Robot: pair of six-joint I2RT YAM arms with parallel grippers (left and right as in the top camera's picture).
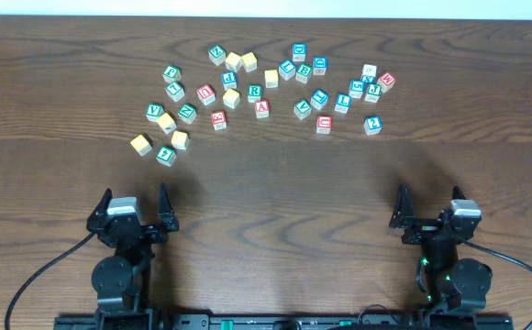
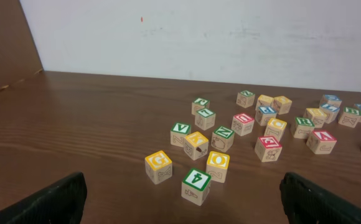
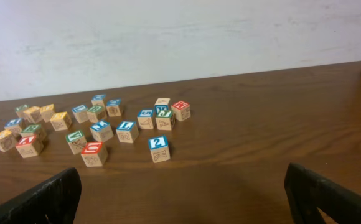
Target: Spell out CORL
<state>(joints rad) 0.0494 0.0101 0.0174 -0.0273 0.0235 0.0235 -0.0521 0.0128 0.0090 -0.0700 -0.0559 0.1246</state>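
Several wooden letter blocks with red, green, blue or yellow tops lie scattered over the far half of the table (image 1: 266,197). A yellow O block (image 2: 218,164) sits near a green 4 block (image 2: 196,184) and a yellow G block (image 2: 158,165). In the overhead view the G block is at the left end of the scatter. A red block (image 1: 324,124), also in the right wrist view (image 3: 93,152), may read C. My left gripper (image 1: 136,200) and right gripper (image 1: 429,203) are both open and empty, near the front edge and well short of the blocks.
A white wall (image 2: 199,37) stands behind the table's far edge. The blocks spread from a yellow one (image 1: 140,143) on the left to a red one (image 1: 387,81) on the right. A blue block (image 3: 159,148) is the one nearest my right gripper.
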